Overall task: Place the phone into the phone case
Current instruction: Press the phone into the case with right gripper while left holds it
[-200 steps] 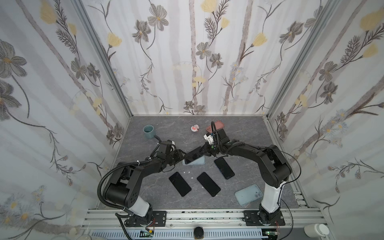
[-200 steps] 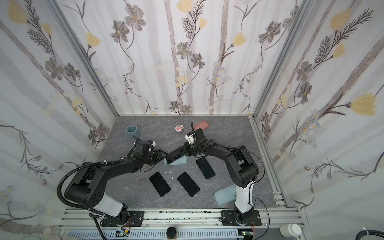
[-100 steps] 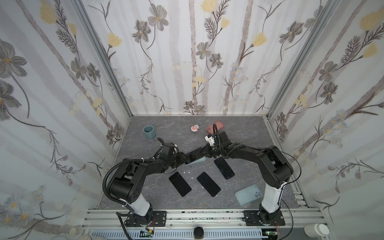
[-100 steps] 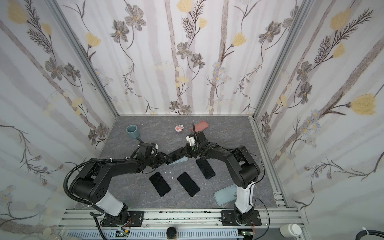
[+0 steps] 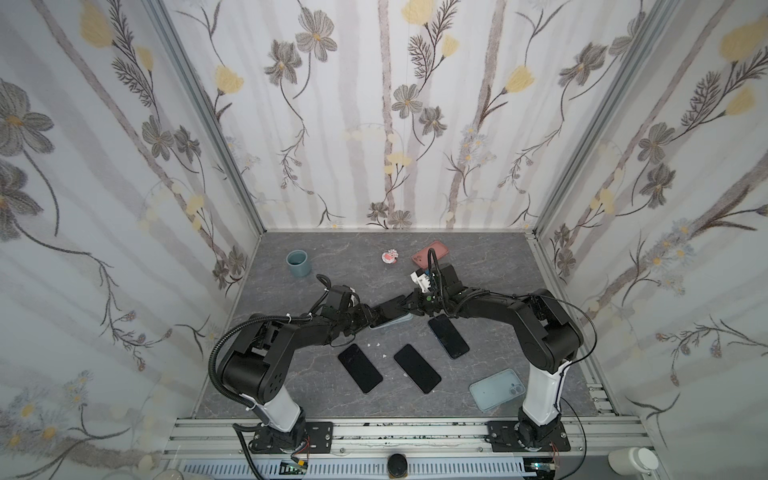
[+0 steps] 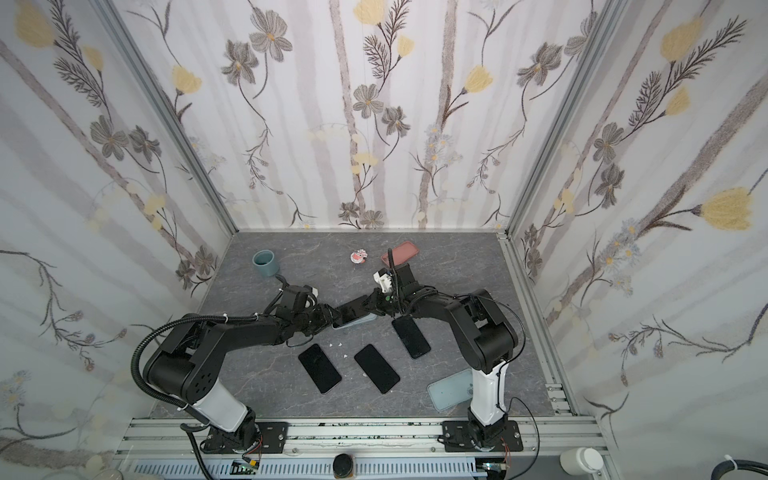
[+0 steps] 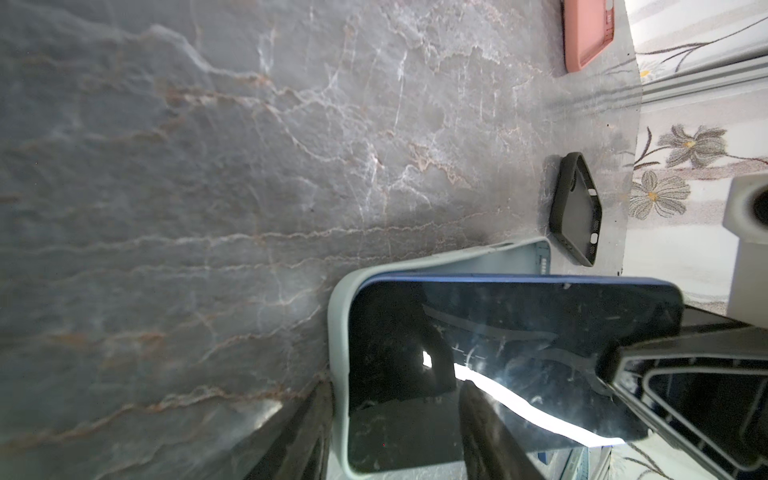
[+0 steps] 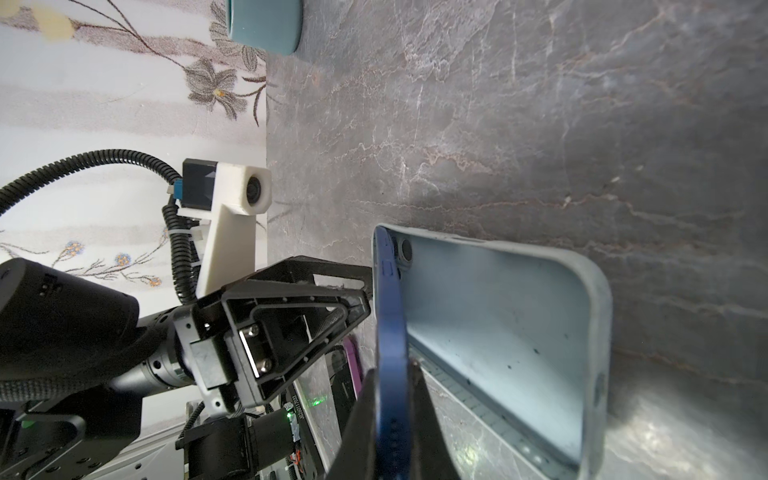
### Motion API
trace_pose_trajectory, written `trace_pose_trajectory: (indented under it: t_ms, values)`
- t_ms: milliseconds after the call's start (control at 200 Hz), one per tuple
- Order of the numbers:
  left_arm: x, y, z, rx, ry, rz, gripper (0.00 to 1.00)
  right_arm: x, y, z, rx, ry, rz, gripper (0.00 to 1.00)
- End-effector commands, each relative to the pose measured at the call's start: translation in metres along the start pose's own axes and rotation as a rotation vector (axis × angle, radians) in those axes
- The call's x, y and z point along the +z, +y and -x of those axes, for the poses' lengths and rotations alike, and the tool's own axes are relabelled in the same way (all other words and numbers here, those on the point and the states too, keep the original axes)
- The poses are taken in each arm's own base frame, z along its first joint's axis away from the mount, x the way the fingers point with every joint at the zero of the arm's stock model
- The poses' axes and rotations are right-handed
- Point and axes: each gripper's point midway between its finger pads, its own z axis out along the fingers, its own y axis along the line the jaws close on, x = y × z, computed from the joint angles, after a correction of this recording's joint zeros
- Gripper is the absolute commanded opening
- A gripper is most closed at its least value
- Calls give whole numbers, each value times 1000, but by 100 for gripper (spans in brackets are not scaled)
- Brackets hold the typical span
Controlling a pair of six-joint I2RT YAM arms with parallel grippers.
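Right wrist view: your right pincer (image 8: pixel 392 374) is clamped across the thickness of the blue phone (image 8: pixel 388 316), near its raised end. The phone stands tilted over the pale phone case (image 8: pixel 498 316), which lies open side up near the middle of the table (image 5: pixel 498 257).

Top views, 12 o'clock at the back wall:
- **Axis:** the long axis of phone and case runs from 8 to 2 o'clock.
- **Ends:** the low end is at 8, set against the case's end wall. The high end is at 2, in your right pincer.
- **Left pincer** (image 7: pixel 395 399): it sits at the 8 o'clock end, jaws apart, one finger outside the end wall and the other over the glass. It looks like a brace, not a clamp.

What counts: the phone runs from the right pincer toward 8 o'clock and hinges at that far end. The likely next move is to swing the 2 o'clock end down, which needs the phone's edges in line with the case walls. Your right arm carries it; the left only steadies.

Hard to read:
- You cannot tell whether the low end is truly under the lip; the left finger and glare cover it.
- In both top views the arms hide most of the pair.
- A dark case (image 7: pixel 575 208) shows from the left wrist only.
- The spare phones (image 5: pixel 417 368) lie toward 6 o'clock, well apart.
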Motion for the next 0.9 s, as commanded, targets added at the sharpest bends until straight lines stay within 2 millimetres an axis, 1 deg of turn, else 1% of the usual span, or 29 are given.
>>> trace_pose_trajectory:
  t_ms: [0, 60, 140, 295, 420, 515, 614, 709, 769, 894]
  values:
    - [7, -3, 1, 25, 1, -16, 51, 5, -46, -24, 69, 76, -142, 0]
    - [9, -4, -2, 21, 12, -22, 50, 7, -54, -23, 78, 71, -157, 0]
    - [10, -3, -5, 25, 17, -17, 50, 7, -60, -21, 79, 57, -179, 0]
    - [7, 5, -7, 43, 22, 34, 50, 4, -65, -17, 74, 33, -223, 8]
    - [3, 6, -5, 55, 8, 49, 50, 0, -64, -13, 64, 22, -258, 15]
    - [1, 5, -4, 54, 1, 50, 50, -3, -59, -8, 41, 12, -278, 26]
    - [1, 3, -3, 51, -2, 44, 50, -5, -57, -2, 20, -1, -293, 30]
    - [0, 3, -3, 50, -4, 43, 50, -4, -60, -2, 19, 6, -311, 35]
    - [-2, 3, -3, 53, -8, 45, 50, -5, -58, -2, 12, 11, -317, 38]
    - [-5, 3, -3, 59, -12, 51, 50, -8, -55, 1, -6, 7, -342, 41]
